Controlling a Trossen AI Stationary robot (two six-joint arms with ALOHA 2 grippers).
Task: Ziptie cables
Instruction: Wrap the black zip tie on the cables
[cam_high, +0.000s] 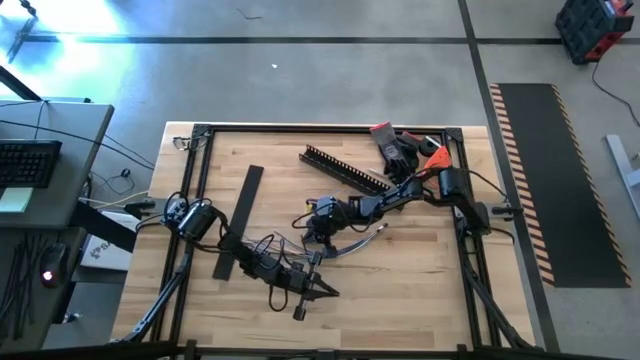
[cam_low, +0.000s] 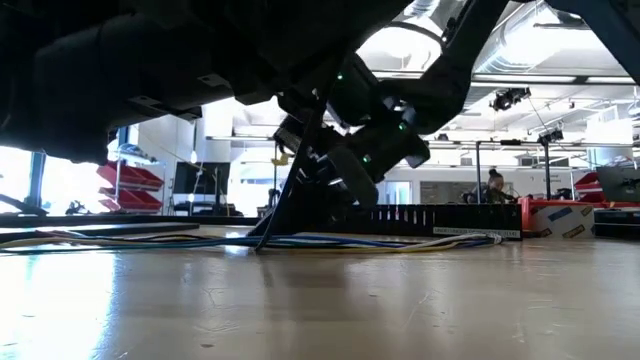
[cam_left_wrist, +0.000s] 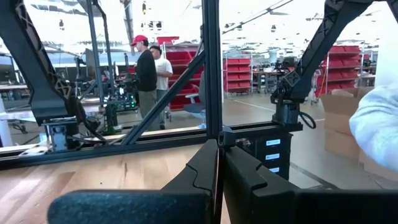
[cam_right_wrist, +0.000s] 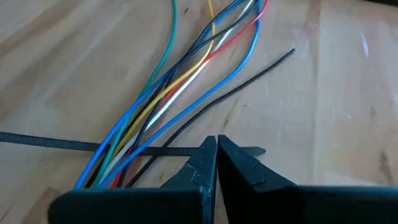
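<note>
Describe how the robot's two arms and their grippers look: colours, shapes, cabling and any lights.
Both arms are dark, jointed links rising from a black frame at the table's edges. The left gripper and the right gripper each end in two flat, dark fingers with stepped, notched inner edges on a broad dark bar. Thin black cables loop along both arms. In the low view, small green lights glow on one wrist.

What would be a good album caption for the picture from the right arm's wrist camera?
Shut right gripper hovering just over a black zip tie slipped under a bundle of coloured cables on the wooden table.
</note>
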